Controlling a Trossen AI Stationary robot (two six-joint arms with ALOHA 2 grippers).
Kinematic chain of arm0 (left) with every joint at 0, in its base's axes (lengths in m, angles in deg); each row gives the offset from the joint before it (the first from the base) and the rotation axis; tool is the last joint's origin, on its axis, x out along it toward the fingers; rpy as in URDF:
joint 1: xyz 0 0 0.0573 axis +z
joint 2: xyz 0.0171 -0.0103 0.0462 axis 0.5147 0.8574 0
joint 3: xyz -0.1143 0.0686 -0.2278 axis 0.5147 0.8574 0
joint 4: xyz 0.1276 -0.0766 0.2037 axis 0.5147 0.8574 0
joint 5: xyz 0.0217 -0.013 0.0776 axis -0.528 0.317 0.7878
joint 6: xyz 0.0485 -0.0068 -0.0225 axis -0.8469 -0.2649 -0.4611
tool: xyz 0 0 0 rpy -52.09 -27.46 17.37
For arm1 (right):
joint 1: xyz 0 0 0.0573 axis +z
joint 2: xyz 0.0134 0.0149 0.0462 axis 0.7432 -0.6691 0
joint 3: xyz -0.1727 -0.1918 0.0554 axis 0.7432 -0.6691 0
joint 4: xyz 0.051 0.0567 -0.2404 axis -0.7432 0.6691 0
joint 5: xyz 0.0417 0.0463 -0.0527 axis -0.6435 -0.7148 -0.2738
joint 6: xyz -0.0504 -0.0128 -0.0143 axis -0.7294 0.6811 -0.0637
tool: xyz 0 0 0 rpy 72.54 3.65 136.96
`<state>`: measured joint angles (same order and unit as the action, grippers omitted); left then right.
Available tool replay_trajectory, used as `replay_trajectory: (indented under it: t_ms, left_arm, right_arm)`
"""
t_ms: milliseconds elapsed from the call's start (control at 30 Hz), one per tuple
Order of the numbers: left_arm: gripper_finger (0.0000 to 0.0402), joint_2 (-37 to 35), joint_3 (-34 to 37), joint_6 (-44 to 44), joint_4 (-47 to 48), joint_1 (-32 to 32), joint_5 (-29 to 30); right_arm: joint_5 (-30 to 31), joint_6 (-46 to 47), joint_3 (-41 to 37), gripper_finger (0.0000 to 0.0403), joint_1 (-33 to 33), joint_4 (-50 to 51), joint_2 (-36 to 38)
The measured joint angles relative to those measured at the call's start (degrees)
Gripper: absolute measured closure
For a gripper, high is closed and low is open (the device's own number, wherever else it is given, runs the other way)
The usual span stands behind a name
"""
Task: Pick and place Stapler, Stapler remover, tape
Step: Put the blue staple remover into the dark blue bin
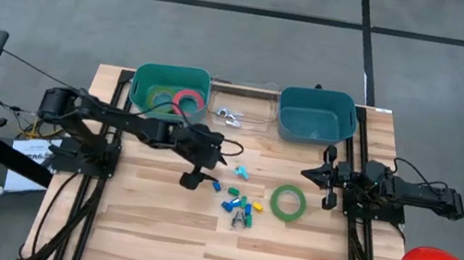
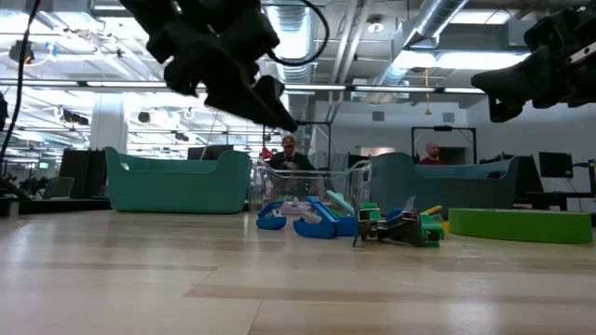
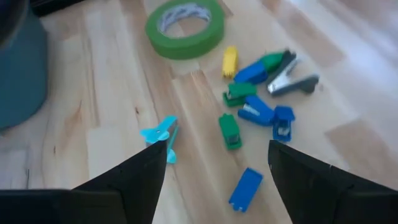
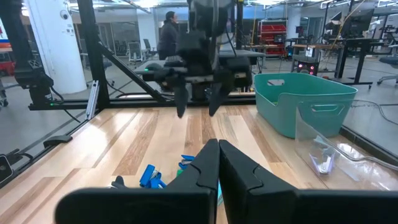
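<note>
Staplers (image 3: 258, 112) on table beyond left gripper's (image 3: 217, 155) parted jaws, seemingly untouched.

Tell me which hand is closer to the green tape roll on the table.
Right. The right hand sits just beside the green tape roll, toward the teal bin. The left hand hangs beyond the pile of small pieces.

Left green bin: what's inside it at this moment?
The left green bin holds two tape rolls: a green roll and a pinkish red roll, lying side by side on its floor. The near part of the floor is hidden behind the bin's near wall, so anything there can't be seen.
</note>
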<state>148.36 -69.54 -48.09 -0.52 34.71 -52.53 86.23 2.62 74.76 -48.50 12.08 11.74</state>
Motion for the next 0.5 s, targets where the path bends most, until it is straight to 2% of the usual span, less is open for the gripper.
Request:
replay_trajectory:
  t_ms: [233, 433, 500]
  left_arm:
    - [0.0152, 2.9, 0.0, -9.6, -0.1, -0.1, 0.0]
    - [0.0162, 5.7, 0.0, -10.9, -0.4, -0.1, -0.3]
    - [0.0164, 7.0, 0.0, -10.9, -0.4, 0.0, -2.1]
  right_arm:
    - [0.0, 0.0, 0.0, 0.0403, 0.0, 0.0, 0.0]
    - [0.0, 0.0, 0.0, 0.0403, 0.0, 0.0, 0.0]
    - [0.0, 0.0, 0.0, 0.0403, 0.0, 0.0, 0.0]
